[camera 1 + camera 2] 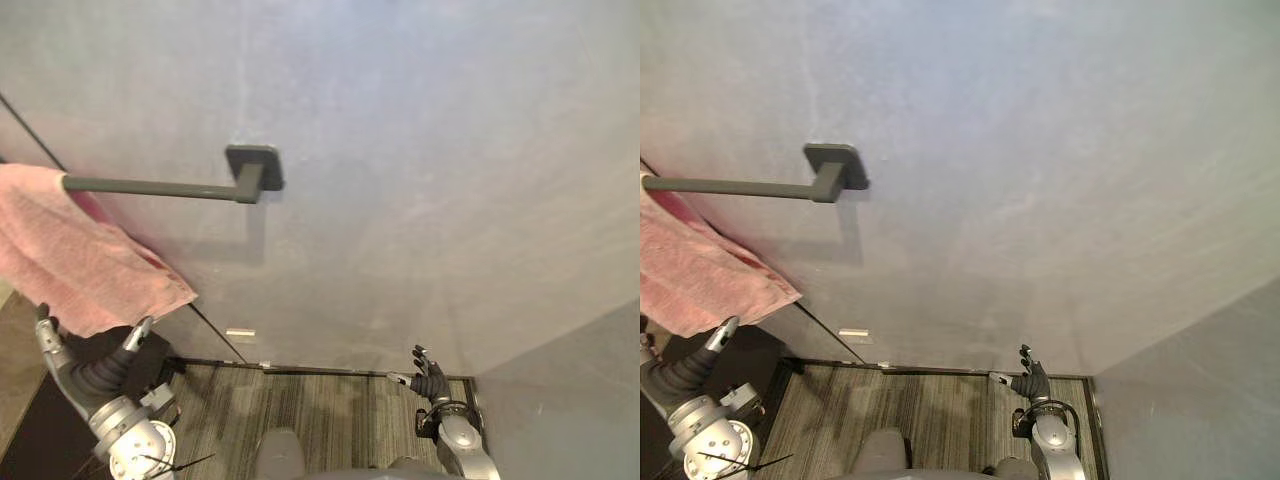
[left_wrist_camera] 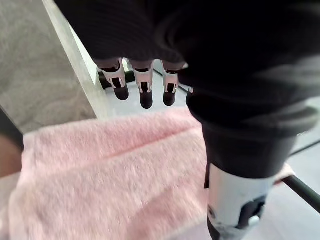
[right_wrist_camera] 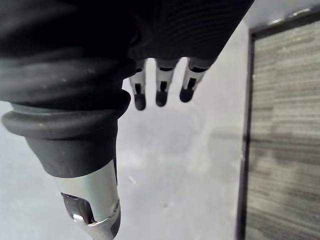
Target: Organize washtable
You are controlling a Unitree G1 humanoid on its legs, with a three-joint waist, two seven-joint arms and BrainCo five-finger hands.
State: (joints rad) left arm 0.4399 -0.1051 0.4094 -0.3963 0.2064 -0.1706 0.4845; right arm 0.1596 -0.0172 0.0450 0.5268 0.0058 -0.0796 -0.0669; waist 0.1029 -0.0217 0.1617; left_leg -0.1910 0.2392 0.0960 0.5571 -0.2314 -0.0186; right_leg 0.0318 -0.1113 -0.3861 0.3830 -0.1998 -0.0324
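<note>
1 pink towel (image 1: 80, 250) over dark bar (image 1: 150, 186), left hand (image 1: 88, 376) below

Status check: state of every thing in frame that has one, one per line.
towel, draped over the bar, hanging, not held
bar, fixed to the wall, carries the towel at its left end
left robot hand, open, fingers straight, by the towel's lower edge; contact unclear
right robot hand, open, empty, low by the wall
</note>
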